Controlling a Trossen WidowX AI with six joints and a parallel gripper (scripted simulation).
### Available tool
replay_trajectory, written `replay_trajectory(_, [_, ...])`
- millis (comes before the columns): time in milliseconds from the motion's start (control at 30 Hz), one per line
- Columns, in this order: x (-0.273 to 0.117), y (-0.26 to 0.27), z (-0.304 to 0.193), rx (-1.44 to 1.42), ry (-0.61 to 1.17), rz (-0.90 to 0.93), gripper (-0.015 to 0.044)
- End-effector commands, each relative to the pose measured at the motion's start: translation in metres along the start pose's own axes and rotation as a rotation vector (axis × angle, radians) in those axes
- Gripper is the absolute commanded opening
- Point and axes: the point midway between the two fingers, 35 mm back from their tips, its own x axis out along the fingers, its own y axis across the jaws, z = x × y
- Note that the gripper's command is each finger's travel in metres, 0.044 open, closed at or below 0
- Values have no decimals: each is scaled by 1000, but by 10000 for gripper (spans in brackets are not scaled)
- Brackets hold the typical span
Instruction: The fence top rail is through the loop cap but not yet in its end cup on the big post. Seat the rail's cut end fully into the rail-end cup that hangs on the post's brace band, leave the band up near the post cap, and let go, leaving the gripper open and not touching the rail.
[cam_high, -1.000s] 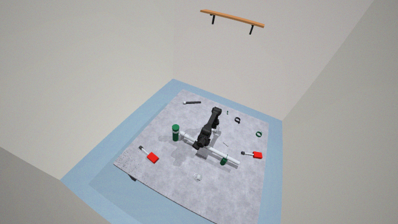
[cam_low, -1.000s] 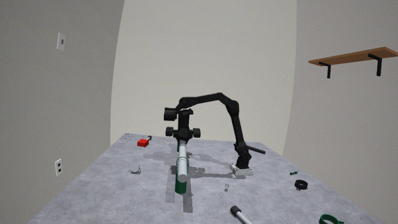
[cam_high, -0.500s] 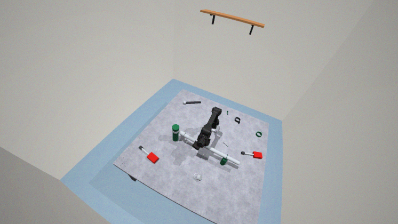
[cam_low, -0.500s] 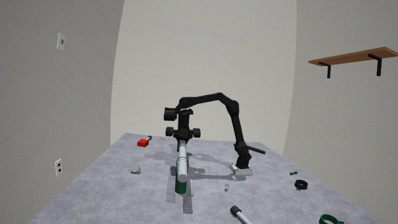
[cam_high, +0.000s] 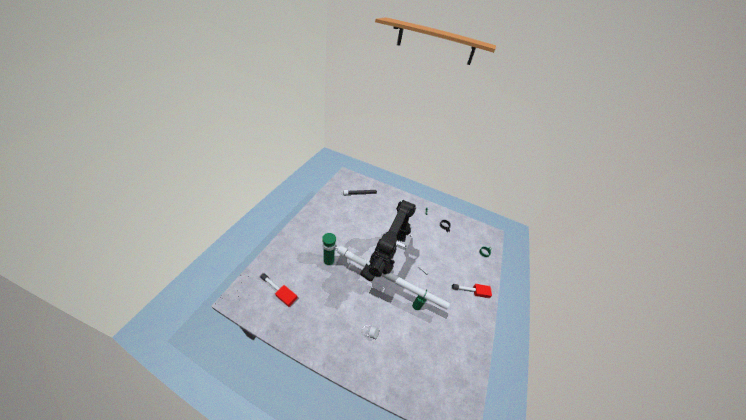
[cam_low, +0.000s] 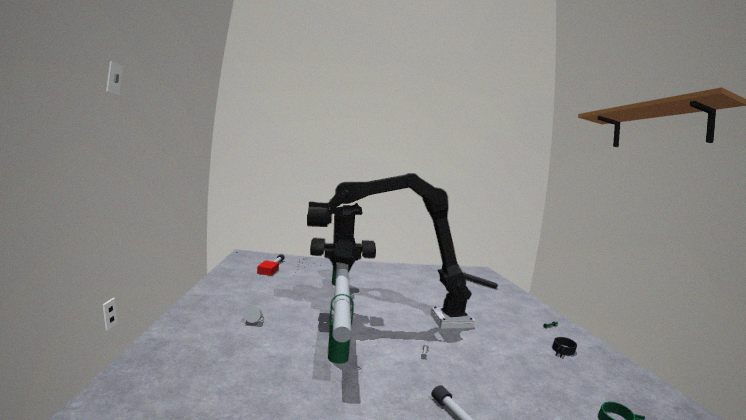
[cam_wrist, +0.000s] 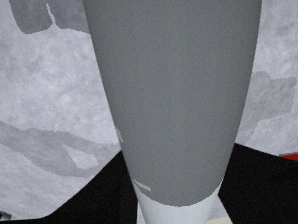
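Note:
The white rail (cam_high: 422, 293) (cam_low: 341, 307) (cam_wrist: 177, 100) slopes across the table, through the loop cap (cam_low: 352, 309) on the short green post (cam_high: 418, 303) (cam_low: 338, 350). Its far end meets the white rail-end cup (cam_high: 341, 250) at the big green post (cam_high: 328, 256); how deep it sits inside cannot be told. The brace band (cam_high: 328, 249) is up near the post cap (cam_high: 328, 238). My gripper (cam_high: 382, 272) (cam_low: 342, 265) (cam_wrist: 165, 147) is shut on the rail from above, between the two posts. In the wrist view the rail fills the middle, with a black finger on either side.
Red-headed tools lie near the left edge (cam_high: 286, 295) (cam_low: 267, 268) and at the right (cam_high: 482, 290). A black ring (cam_high: 444, 220) (cam_low: 564, 341), a green ring (cam_high: 480, 253), a dark rod (cam_high: 362, 192) and a small pale cap (cam_high: 372, 332) (cam_low: 253, 315) lie around the arm.

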Motion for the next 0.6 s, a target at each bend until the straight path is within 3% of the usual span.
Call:
replay_trajectory(0, [-1,0,-1,1,3,-1,0])
replay_trajectory(567, [-1,0,-3,2,7,0,0])
